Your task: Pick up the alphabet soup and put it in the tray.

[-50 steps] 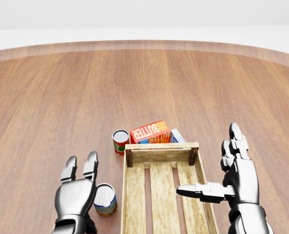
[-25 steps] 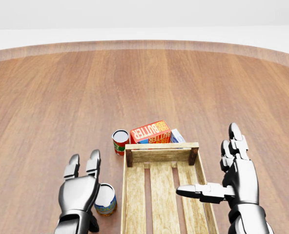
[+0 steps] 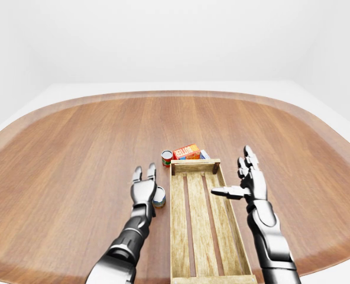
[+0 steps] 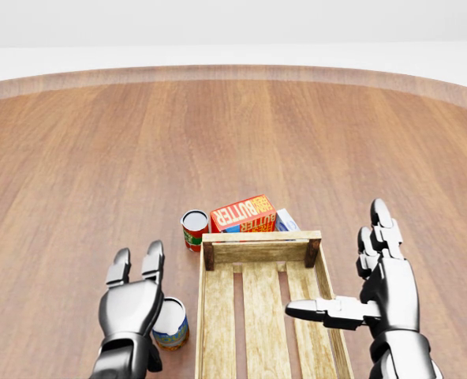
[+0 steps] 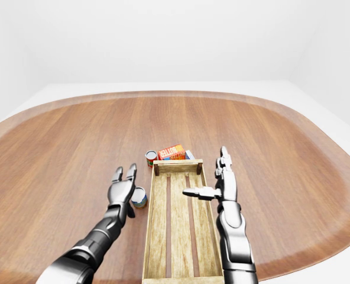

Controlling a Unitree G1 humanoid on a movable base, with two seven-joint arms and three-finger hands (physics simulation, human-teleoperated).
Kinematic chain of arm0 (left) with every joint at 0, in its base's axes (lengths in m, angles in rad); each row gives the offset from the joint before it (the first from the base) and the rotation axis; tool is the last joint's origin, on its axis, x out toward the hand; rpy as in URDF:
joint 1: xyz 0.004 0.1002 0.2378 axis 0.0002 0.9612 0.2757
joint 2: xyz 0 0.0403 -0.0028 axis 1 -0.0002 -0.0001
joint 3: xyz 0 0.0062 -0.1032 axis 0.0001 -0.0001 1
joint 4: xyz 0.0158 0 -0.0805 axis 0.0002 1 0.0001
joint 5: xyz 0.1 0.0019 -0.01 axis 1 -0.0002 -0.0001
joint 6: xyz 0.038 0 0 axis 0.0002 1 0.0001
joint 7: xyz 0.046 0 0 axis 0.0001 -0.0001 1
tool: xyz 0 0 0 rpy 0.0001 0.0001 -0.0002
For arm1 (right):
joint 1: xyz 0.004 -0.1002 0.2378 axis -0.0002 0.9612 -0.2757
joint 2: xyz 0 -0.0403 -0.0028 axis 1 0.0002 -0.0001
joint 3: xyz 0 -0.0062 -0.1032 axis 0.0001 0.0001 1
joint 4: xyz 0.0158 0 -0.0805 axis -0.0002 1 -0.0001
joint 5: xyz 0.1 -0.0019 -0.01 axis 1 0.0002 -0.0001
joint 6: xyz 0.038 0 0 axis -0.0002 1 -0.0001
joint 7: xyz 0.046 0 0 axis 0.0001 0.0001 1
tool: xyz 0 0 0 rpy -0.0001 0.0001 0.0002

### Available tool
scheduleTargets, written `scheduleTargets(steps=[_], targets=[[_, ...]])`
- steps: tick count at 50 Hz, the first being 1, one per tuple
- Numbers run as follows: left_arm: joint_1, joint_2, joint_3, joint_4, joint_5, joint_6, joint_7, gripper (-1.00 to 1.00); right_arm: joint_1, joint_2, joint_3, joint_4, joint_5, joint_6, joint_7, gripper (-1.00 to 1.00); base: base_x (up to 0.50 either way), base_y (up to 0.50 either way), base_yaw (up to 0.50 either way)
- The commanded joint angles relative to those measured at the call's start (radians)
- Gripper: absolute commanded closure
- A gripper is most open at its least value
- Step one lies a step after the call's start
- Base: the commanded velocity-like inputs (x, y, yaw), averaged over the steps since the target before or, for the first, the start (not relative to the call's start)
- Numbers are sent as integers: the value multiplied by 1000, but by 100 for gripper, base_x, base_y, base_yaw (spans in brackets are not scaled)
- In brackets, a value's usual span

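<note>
Presumably the alphabet soup [image 4: 171, 324] is the upright can with the blue-and-green label, standing on the table [image 4: 218, 134] just right of the left hand [image 4: 129, 304] in the head view. It sits beside the palm, below the level of the fingertips. The palm edge covers part of its left side, and contact cannot be confirmed.

Handling, judged: rigid metal can, moderately heavy for its size. The smooth label is likely slick, and the can will roll if tipped. Best hold looks like the curved side wall at mid-height, thumb opposite the two fingers. The lid offers no purchase.

Left hand: fingers [image 4: 152, 257] straight and spread, pointing toward the top of the view, closed on nothing. Palm faces down, low over the table, forearm entering from the bottom left. The can lies outside the finger span, so the hand would need to move right or turn before closing.

Right hand [image 4: 375, 288]: open and empty, fingers upright, thumb jutting left over the wooden tray [image 4: 261, 251]. The tray stands just right of the soup.

A red can [image 4: 194, 228] and a butter box [image 4: 244, 213] lie beyond the left fingertips, by the tray's top wall.
</note>
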Motion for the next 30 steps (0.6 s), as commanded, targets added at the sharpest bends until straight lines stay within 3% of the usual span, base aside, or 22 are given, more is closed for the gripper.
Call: scheduleTargets(steps=[1,30], targets=[[-37,-8,-3,77,-13,0,16,-100,0,0,-3,-2,3,1,0,-100,0,0,0],[-44,-33,-18,126,-2,0,16,-100,3,-2,-6,-11,8,4,4,-100,0,0,0]])
